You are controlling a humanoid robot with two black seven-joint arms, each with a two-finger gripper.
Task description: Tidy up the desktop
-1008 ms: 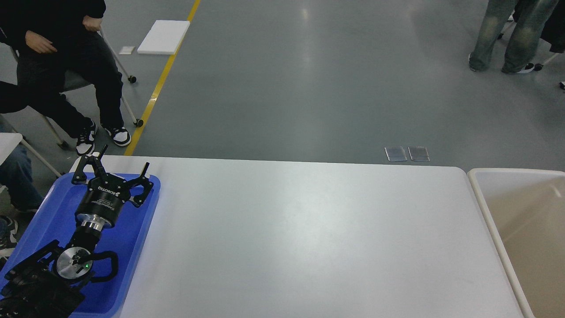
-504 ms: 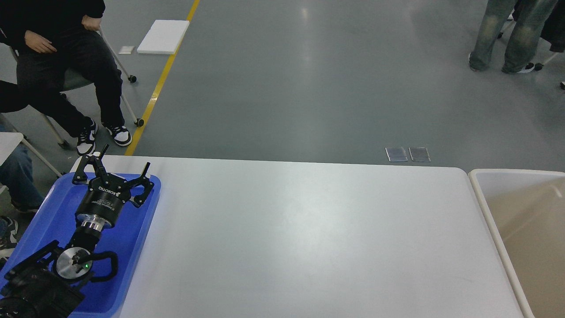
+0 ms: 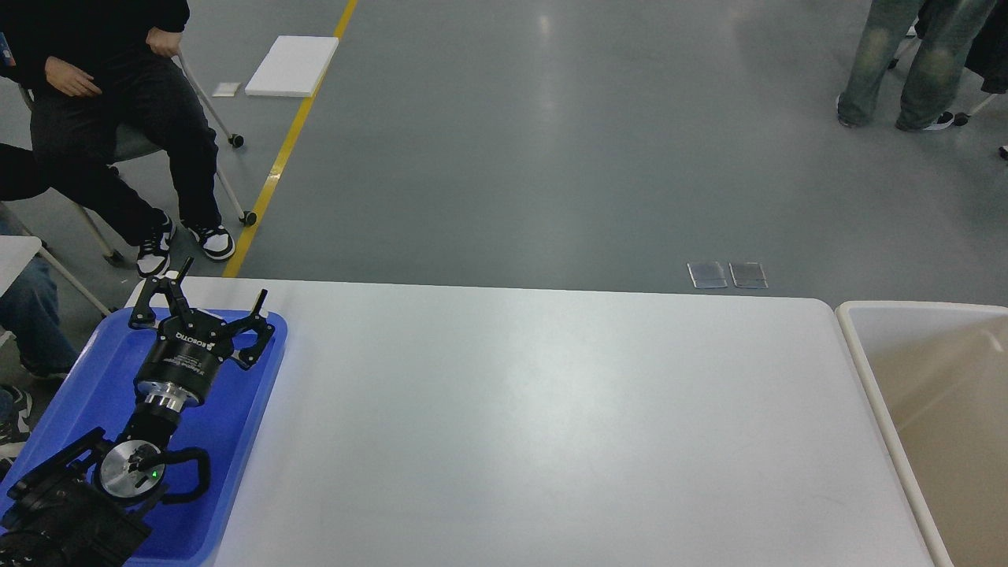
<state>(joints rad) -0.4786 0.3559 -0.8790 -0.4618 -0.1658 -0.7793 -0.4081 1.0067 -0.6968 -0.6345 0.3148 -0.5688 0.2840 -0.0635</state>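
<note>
The desktop [image 3: 551, 425] is a large white tabletop with rounded corners and fills the lower part of the head view. No loose object shows on it. My left gripper [image 3: 223, 280] is open and empty, its two black fingers spread wide over the far end of the blue tray [image 3: 236, 409] at the table's left edge. My right arm and gripper are out of view.
A beige rimmed bin [image 3: 929, 409] stands against the table's right end. Beyond the table's far edge is grey floor with a yellow line [image 3: 283, 150]. A seated person [image 3: 118, 118] is at far left, and a standing person [image 3: 906, 63] at far right.
</note>
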